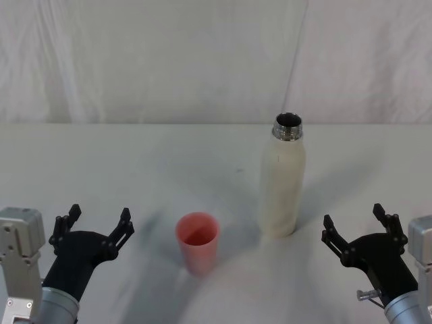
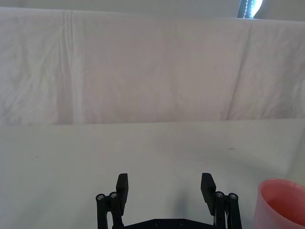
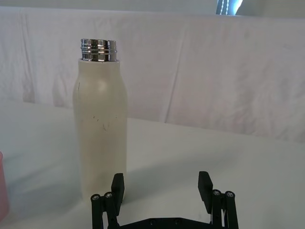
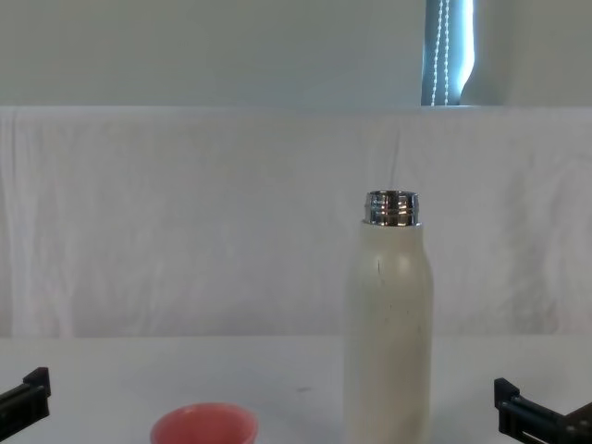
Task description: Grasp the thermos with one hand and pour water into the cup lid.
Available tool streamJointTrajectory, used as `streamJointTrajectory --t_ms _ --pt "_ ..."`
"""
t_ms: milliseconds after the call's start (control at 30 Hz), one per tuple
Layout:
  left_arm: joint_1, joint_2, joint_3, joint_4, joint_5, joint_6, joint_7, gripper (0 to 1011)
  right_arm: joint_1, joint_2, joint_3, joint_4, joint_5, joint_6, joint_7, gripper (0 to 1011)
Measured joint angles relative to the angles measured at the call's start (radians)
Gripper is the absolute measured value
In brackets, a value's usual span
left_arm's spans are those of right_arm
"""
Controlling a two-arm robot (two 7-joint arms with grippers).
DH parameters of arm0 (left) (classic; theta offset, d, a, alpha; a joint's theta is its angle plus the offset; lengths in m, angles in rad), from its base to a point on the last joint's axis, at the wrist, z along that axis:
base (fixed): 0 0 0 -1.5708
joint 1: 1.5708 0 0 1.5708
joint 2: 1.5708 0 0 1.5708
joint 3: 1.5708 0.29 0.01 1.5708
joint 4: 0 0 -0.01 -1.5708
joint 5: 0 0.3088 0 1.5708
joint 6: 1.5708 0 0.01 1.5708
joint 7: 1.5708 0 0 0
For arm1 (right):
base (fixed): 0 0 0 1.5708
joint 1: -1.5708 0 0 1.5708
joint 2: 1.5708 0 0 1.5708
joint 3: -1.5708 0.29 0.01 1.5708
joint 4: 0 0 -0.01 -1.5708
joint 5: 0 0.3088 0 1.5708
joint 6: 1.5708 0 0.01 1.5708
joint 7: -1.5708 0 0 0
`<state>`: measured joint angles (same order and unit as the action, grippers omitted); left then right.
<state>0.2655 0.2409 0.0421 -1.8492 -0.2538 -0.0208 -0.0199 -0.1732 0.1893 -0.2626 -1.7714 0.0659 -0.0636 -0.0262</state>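
Left claw [image 1: 99, 225]: I see it spread wide and empty at the near left of the white worktop [image 1: 135, 155], bare cloth ahead of it.
Cup [image 1: 198, 241]: upright, just right of my left claw, near the bottle but apart.
Bottle [image 1: 283, 183]: upright, uncapped; the head view looks into its chrome neck.
Right claw [image 1: 356, 226]: fingers apart, empty, just right of the bottle, not touching.

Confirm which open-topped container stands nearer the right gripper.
The tall cream-white matte thermos with the chrome threaded neck. It stands just ahead of the open right gripper; the short salmon-pink cup lid sits further left, between both grippers.
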Motion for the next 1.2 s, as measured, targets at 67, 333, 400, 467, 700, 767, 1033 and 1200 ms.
streamJointTrajectory --t_ms 67,333,400,467,700,767,1033,1200 --pt "0.0 0.0 0.0 0.0 0.0 0.0 0.0 1001 0.0 0.0 0.0 0.0 0.0 0.0 0.0 1000" --pt "0.0 0.0 0.0 0.0 0.0 0.0 0.0 1001 0.0 0.0 0.0 0.0 0.0 0.0 0.0 1000" --pt "0.0 0.0 0.0 0.0 0.0 0.0 0.0 1001 0.0 0.0 0.0 0.0 0.0 0.0 0.0 1000" --pt "0.0 0.0 0.0 0.0 0.0 0.0 0.0 1001 0.0 0.0 0.0 0.0 0.0 0.0 0.0 1000" --pt "0.0 0.0 0.0 0.0 0.0 0.0 0.0 1001 0.0 0.0 0.0 0.0 0.0 0.0 0.0 1000" --pt "0.0 0.0 0.0 0.0 0.0 0.0 0.0 1001 0.0 0.0 0.0 0.0 0.0 0.0 0.0 1000" --pt "0.0 0.0 0.0 0.0 0.0 0.0 0.0 1001 0.0 0.0 0.0 0.0 0.0 0.0 0.0 1000" --pt "0.0 0.0 0.0 0.0 0.0 0.0 0.0 1001 0.0 0.0 0.0 0.0 0.0 0.0 0.0 1000"
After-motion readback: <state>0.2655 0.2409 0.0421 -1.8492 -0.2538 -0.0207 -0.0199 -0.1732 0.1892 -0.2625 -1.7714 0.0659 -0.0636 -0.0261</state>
